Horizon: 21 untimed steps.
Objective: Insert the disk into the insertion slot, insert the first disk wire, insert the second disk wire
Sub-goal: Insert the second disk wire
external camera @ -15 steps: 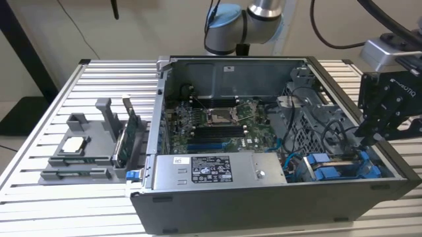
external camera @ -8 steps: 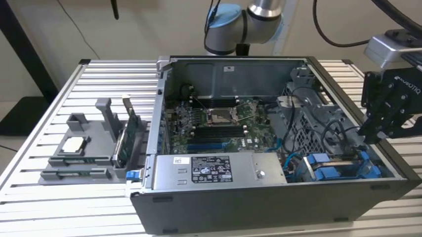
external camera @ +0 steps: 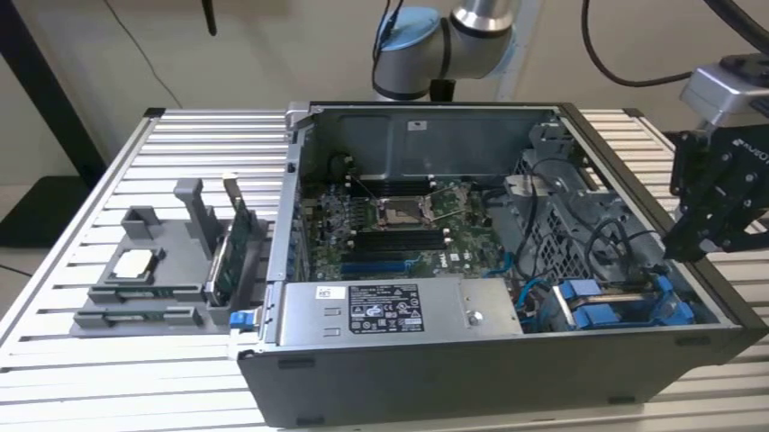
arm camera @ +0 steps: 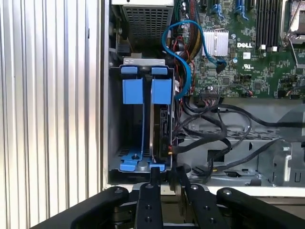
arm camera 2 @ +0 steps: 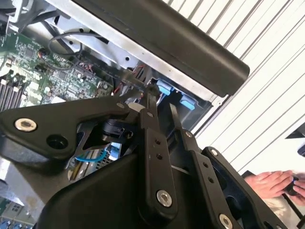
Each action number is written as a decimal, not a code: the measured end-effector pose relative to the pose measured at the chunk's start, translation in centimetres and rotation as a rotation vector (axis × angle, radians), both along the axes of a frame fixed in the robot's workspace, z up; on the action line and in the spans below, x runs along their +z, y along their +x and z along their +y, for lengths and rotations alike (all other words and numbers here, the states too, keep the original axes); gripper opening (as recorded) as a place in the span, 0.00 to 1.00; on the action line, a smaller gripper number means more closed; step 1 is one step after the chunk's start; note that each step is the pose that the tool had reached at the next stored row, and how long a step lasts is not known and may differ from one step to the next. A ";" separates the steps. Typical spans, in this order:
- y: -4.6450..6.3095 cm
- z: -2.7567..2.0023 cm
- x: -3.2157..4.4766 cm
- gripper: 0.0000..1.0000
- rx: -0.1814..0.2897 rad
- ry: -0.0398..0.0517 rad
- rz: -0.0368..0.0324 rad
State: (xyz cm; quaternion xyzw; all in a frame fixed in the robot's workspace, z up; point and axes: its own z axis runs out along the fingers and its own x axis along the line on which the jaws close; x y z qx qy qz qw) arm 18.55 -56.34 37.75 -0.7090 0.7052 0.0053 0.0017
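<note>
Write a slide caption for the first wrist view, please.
Gripper close to the blue-railed slot, with a blue cable and the motherboard beside it.

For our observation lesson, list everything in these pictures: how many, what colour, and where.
table: one, silver slatted, under the case and holder.
computer case: one, dark grey, open, on the table.
motherboard: one, green, inside the case.
power-supply box: one, grey, labelled, along the case's near wall in the exterior view.
insertion slot: one, dark grey with blue rails, case corner nearest the gripper.
blue cable: one, looping beside the slot.
black cables: several, across the case floor.
holder: one, grey, on the table at the exterior view's left.
card: one, green, upright in the holder.
hand: at least one, near the table's edge.
arm: one, silver and light blue, behind the case.
gripper: one, black, close to the slot.
</note>
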 end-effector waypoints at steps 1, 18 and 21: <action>0.1 0.00 -0.05 0.27 0.000 0.0025 0.0023; 0.8 0.00 -0.72 0.27 0.000 0.0666 0.0336; 0.8 0.01 -0.73 0.18 0.001 0.0725 0.0338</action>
